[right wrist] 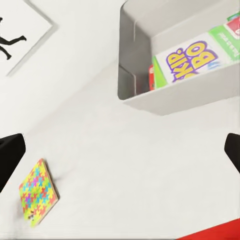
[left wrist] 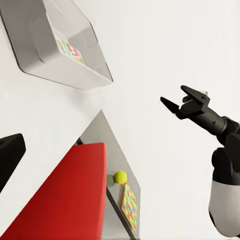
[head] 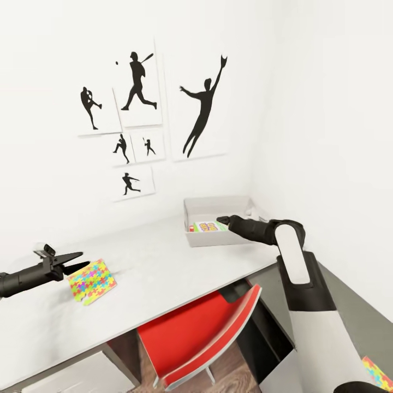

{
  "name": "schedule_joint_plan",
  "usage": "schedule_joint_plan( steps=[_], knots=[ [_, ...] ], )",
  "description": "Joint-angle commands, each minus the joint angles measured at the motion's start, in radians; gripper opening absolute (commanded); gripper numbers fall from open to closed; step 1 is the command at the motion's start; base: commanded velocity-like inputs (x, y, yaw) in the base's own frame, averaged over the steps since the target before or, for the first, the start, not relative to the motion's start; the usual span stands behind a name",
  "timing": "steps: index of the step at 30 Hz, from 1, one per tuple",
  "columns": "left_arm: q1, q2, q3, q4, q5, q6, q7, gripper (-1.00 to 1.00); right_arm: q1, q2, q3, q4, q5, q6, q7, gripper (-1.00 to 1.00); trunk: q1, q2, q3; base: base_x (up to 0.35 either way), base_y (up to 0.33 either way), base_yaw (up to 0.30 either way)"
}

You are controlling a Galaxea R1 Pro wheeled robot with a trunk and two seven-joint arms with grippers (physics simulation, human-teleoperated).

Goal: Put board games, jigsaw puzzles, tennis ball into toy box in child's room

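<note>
Your left gripper (head: 76,261), the black two-fingered one, is spread open with nothing between its fingers, and its tips are in the air well short of the flat box covered in yellow, red, blue, green and pink jigsaw pieces (head: 91,281), which lies flat on the long pale grey-white table (head: 164,262). Your right gripper (left wrist: 176,104) is also open and empty, hovering well short of the shallow light grey toy box (head: 218,207), well away from the left one along the table. Inside that bin, beyond the right fingers, lies the green, yellow and red board game box printed "SKIP BO" (right wrist: 192,62), with another red-edged box (right wrist: 151,76) tucked beside it, though its print is too hidden to name. So at least one game looks stowed, perhaps more. Left to do, by the look of it: the jigsaw box on the table, plus a second jigsaw-patterned box (left wrist: 129,204) and the yellow-green tennis ball (left wrist: 120,177), which lie together past the red chair (head: 202,333), apparently on the lower dark grey surface. Moving up to the near puzzle seems the next sensible move.
</note>
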Motion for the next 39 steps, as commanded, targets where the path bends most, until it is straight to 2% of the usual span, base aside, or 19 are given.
schedule_joint_plan(
  steps=[1,4,10,16,24,39],
  knots=[
    [-0.001,0.005,-0.004,0.001,0.004,0.011,-0.007,1.00,-0.004,0.006,0.005,-0.005,-0.008,0.003,-0.019,1.00,0.000,-0.002,-0.002,-0.161,0.115,0.000],
    [-0.001,0.019,-0.004,0.001,0.005,0.011,-0.017,1.00,-0.011,0.020,0.019,-0.019,-0.008,0.003,-0.041,1.00,0.000,-0.002,-0.002,-0.210,0.145,0.012],
    [-0.001,0.025,-0.004,0.001,0.006,0.011,-0.024,1.00,-0.014,0.037,0.030,-0.024,-0.007,-0.005,-0.050,1.00,0.000,-0.002,-0.004,-0.251,0.157,0.156],
    [-0.001,0.030,-0.004,0.001,0.006,0.011,-0.025,1.00,-0.015,0.059,0.058,-0.023,-0.001,-0.009,-0.054,1.00,0.000,-0.002,-0.006,-0.268,0.081,0.252],
    [-0.001,0.032,-0.004,0.004,0.006,0.011,-0.026,1.00,-0.015,0.062,0.087,-0.019,0.000,-0.011,-0.071,1.00,0.000,-0.002,-0.010,-0.133,0.010,0.270],
    [-0.001,0.032,-0.004,0.004,0.006,0.011,-0.025,1.00,-0.015,0.062,0.091,-0.011,0.001,-0.011,-0.107,1.00,0.000,-0.002,-0.018,0.008,0.007,0.272]
  ],
)
